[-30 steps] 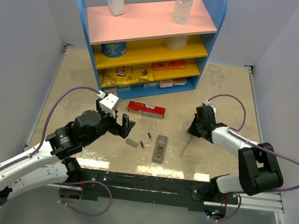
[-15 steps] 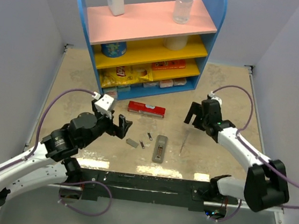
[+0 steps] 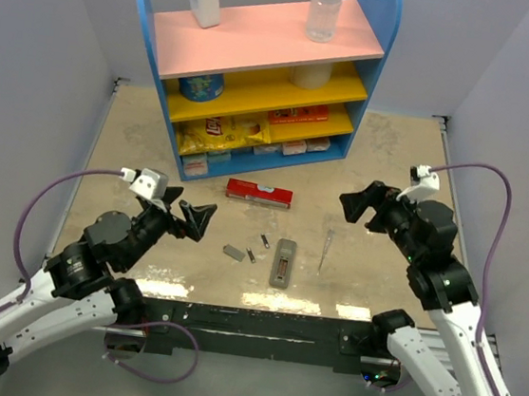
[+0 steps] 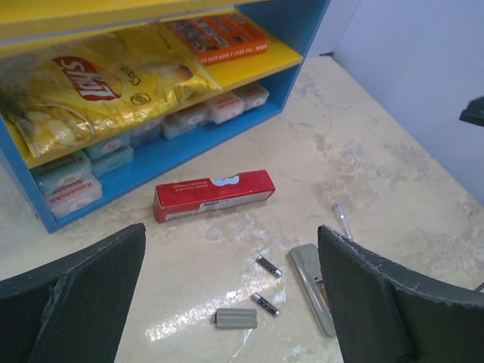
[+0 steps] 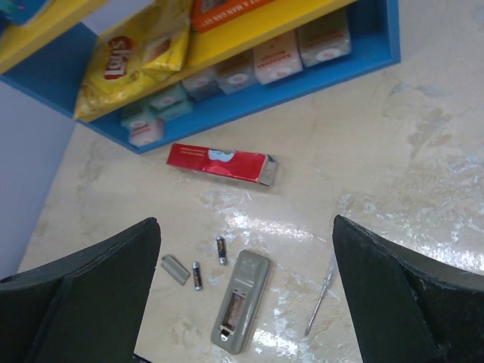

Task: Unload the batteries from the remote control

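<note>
The remote control (image 3: 282,263) lies back-up near the table's front, and its open compartment (image 5: 240,302) shows no cells inside. Two batteries (image 3: 263,241) (image 3: 250,255) lie loose just left of it, seen also in the right wrist view as batteries (image 5: 221,249) (image 5: 197,275) and in the left wrist view as batteries (image 4: 268,266) (image 4: 265,304). The remote control (image 4: 311,276) is partly hidden by a finger there. My left gripper (image 3: 185,220) hovers open, left of them. The right gripper (image 3: 366,210) hangs open, up and to the right, holding nothing.
A small grey battery cover (image 3: 234,251) rests left of the batteries. A thin screwdriver (image 3: 325,251) lies right of the remote. A flat red box (image 3: 258,193) sits behind them. The blue shelf unit (image 3: 260,73) with snacks and bottles stands at the back.
My right gripper opened, let go of the screwdriver, and pulled back up and to the right. The left arm drew back toward the left and the near edge.
</note>
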Tool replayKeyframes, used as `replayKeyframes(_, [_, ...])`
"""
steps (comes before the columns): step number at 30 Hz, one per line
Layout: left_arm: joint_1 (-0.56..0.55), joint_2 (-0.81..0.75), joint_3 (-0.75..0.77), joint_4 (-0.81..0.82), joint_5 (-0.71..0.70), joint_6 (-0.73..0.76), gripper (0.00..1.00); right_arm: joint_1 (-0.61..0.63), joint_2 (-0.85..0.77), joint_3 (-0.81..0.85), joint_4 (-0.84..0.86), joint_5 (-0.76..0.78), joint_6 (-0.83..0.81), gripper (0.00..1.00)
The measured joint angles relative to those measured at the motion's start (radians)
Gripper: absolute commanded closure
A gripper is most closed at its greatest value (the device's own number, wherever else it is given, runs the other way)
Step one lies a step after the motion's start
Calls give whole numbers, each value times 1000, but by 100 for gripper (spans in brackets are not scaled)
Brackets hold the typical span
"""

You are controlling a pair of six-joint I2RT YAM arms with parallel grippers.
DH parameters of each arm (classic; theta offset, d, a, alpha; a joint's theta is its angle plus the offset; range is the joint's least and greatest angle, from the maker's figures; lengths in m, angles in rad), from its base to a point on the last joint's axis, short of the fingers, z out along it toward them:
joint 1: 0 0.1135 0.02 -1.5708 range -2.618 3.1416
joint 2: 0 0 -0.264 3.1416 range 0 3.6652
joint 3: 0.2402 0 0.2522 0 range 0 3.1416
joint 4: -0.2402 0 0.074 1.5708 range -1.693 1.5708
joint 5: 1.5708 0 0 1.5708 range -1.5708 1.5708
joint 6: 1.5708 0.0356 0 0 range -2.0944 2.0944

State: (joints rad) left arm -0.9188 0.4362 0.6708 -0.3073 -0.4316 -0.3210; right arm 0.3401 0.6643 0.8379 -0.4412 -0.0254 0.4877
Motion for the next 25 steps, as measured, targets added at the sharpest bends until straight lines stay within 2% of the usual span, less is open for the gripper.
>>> replayKeyframes(9, [-13,-65,-15,13,-37,4,0,0,-202,-27,-26,-73,0,2])
replayKeyframes(25, [-26,-84,-15,13,-64,4,0,0,-207,-43,-54,-79,-10,2])
